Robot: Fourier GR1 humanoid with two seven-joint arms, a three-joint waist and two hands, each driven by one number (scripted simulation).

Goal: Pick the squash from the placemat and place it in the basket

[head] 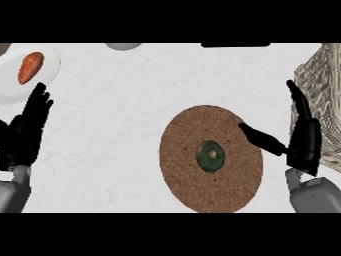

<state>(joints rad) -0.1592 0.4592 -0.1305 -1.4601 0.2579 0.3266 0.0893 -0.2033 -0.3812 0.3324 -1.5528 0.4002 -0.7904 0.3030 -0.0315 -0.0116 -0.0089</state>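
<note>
At the far left a plate (pixel 3 82) is carrying an orange vegetable (pixel 30 67), and the left hand (pixel 19 131) is resting just near of it, fingers straight and released. The squash (pixel 210 155) is sitting on the middle of the round placemat (pixel 211 192), untouched. The right hand (pixel 300 135) is hovering at the mat's right edge, fingers straight, thumb pointing toward the squash; it should be sliding left and lowering before curling round it, then carrying it right into the basket (pixel 335 90).

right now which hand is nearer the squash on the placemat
Right. The right hand is open just right of the squash, thumb over the placemat edge. The left hand rests open far to the left.
</note>
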